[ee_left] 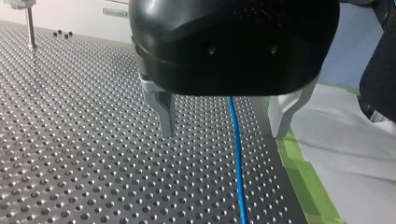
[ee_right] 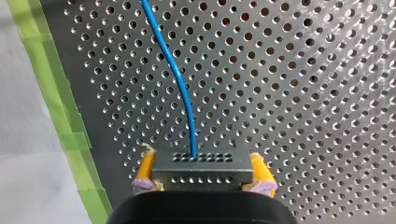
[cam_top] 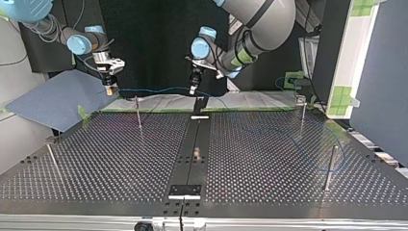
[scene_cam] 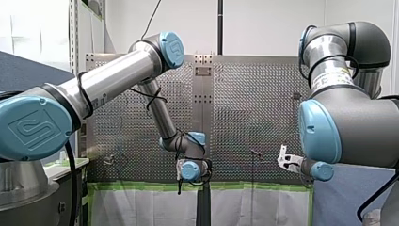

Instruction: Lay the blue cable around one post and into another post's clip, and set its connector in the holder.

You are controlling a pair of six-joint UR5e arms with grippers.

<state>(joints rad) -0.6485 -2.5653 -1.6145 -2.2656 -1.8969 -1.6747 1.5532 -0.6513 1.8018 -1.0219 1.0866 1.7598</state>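
Yellow-padded fingers [ee_right: 146, 169] of my right gripper [ee_right: 203, 173] sit closest in the right wrist view, clenched on both sides of the connector [ee_right: 203, 163], a grey block with rows of small holes. Blue cable [ee_right: 180, 88] leaves the block's forward face at its middle and runs ahead over the perforated bench [ee_right: 303, 93] in a slight curve, roughly alongside the green tape [ee_right: 46, 79] at the bench edge. Left wrist view: my left gripper [ee_left: 223, 133] hangs above the bench, metal fingers [ee_left: 164, 112] spread wide, released. The cable comes out from under the black housing and passes between the two fingers, near the middle of the gap, touching neither, then runs on beside the tape. Cannot tell whether it rests on the bench there or hangs just over it. One post [ee_left: 30, 28] stands well apart, far across the bench. Top view: the right gripper is at the view's left, off the bench's far edge and beside a blue-grey panel [cam_top: 53, 103]; the left gripper is near the middle of that edge, above the black centre strip [cam_top: 195, 144]. The cable spans the air between the two grippers along the far edge. Another thin post [cam_top: 138, 113] stands upright under this span; contact with the cable cannot be told.
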